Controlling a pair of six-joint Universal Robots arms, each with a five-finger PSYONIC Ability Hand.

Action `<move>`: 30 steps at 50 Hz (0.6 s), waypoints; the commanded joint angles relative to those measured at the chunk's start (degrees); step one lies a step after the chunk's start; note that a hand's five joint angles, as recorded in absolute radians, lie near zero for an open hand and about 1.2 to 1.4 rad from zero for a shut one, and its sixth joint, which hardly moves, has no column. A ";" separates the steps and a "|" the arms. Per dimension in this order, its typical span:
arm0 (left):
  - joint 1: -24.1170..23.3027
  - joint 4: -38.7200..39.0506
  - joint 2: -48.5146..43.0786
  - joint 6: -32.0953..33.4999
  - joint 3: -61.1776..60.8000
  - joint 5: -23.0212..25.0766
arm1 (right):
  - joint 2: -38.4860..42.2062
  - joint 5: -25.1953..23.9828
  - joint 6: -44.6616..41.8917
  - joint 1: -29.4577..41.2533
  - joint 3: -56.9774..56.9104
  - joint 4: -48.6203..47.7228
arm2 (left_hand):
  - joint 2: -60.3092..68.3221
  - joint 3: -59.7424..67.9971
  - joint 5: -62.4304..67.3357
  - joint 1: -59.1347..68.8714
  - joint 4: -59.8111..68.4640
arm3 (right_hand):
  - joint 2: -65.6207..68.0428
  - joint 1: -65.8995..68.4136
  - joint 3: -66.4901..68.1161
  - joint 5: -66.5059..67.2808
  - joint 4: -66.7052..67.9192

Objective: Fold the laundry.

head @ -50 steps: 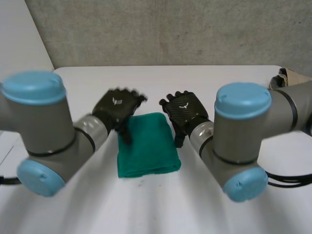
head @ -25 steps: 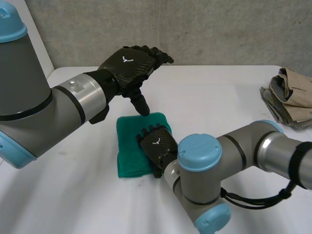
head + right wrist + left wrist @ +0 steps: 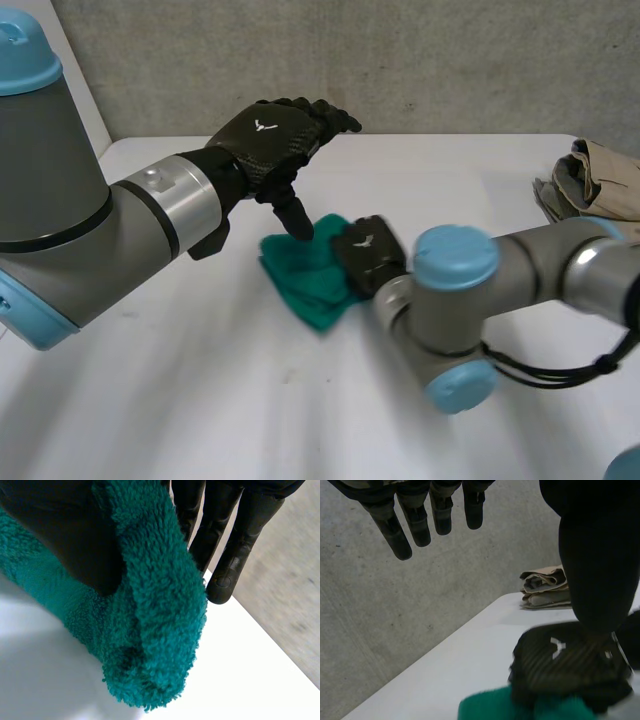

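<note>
One green towel [image 3: 305, 275], bunched on the table [image 3: 200, 400], pinched by the right hand [image 3: 365, 258].
The towel's edge sits between that hand's thumb and fingers, just under the left hand [image 3: 270, 135], which hovers with fingers straight and holds nothing. I'd say the bunched towel is being cleared away. The next move calls for carrying it toward the one beige folded pile [image 3: 595, 190], well apart from both hands.

In the head view we find the right hand [image 3: 365, 262] blurred, and it covers one side of the green towel [image 3: 300, 282] — how the cloth lies beneath we cannot tell. The beige clothes [image 3: 590, 185] run off the edge. In the left wrist view, part of the right hand sits behind the thumb of the left hand [image 3: 597, 565].
</note>
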 commanded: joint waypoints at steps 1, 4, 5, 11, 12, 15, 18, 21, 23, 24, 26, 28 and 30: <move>0.00 0.04 0.05 -0.94 -0.15 0.04 | -6.73 -9.65 -8.37 -14.08 8.22 0.87 | 0.64 0.24 -0.34 1.55 0.72 | 12.68 26.80 13.44 15.92 11.99; -0.09 0.04 0.05 -1.03 -0.24 -0.05 | -7.44 -15.36 -11.97 -18.74 8.22 1.22 | 0.47 0.08 -0.51 1.38 0.55 | 12.68 26.80 13.44 15.92 11.99; -0.09 0.04 0.05 -1.03 -0.24 -0.05 | -7.52 -16.51 -12.68 -19.71 7.96 1.22 | 0.47 0.07 -0.51 1.38 0.55 | 12.68 26.80 13.44 15.92 11.99; -0.09 0.04 0.05 -1.38 -0.33 -0.05 | -7.79 -19.86 -12.34 -24.37 -1.85 2.62 | 0.47 0.07 -0.51 1.38 0.55 | 12.68 26.80 13.44 15.92 11.99; -0.09 0.04 0.05 -1.47 -0.24 -0.05 | -7.79 -19.68 -11.64 -24.81 -3.80 2.62 | 0.47 0.07 -0.51 1.38 0.55 | 12.68 26.80 13.44 15.92 11.99; -0.17 0.04 0.05 -1.74 -0.24 -0.05 | -7.26 -19.33 -6.46 -27.44 -12.50 1.75 | 0.47 0.08 -0.51 1.38 0.55 | 12.68 26.80 13.44 15.92 11.99; -0.35 0.04 0.05 -1.74 -0.24 -0.13 | -5.78 -19.07 2.40 -31.04 -23.29 -0.96 | 0.64 0.24 -0.35 1.55 0.72 | 12.68 26.80 13.44 15.92 11.99; -0.35 0.04 0.13 -1.74 -0.24 -0.13 | -3.49 -17.75 8.13 -33.51 -30.78 -3.00 | 0.64 0.24 -0.35 1.55 0.72 | 12.68 26.80 13.44 15.92 11.99; -0.44 0.04 0.13 -1.74 -0.24 -0.13 | -2.52 -17.75 9.90 -34.74 -33.34 -3.70 | 0.64 0.24 -0.35 1.55 0.72 | 12.68 26.80 13.44 15.92 11.99; -0.44 0.04 0.13 -1.74 -0.24 -0.13 | -1.38 -17.92 10.60 -35.96 -35.44 -3.44 | 0.64 0.24 -0.35 1.55 0.72 | 12.68 26.80 13.44 15.92 11.99; -0.44 0.04 0.13 -1.74 -0.24 -0.13 | 0.03 -18.01 10.52 -37.46 -36.86 -3.09 | 0.64 0.24 -0.35 1.55 0.72 | 12.68 26.80 13.44 15.92 11.99; -0.52 0.04 0.05 -2.00 -0.33 -0.13 | 1.70 -19.32 10.43 -39.49 -37.39 -2.30 | 0.64 0.24 -0.35 1.55 0.72 | 12.68 26.80 13.44 15.92 11.99; -0.52 0.04 0.05 -2.26 -0.42 -0.13 | 3.10 -21.51 10.43 -41.33 -37.04 -1.60 | 0.64 0.24 -0.35 1.55 0.72 | 12.68 26.80 13.44 15.92 11.99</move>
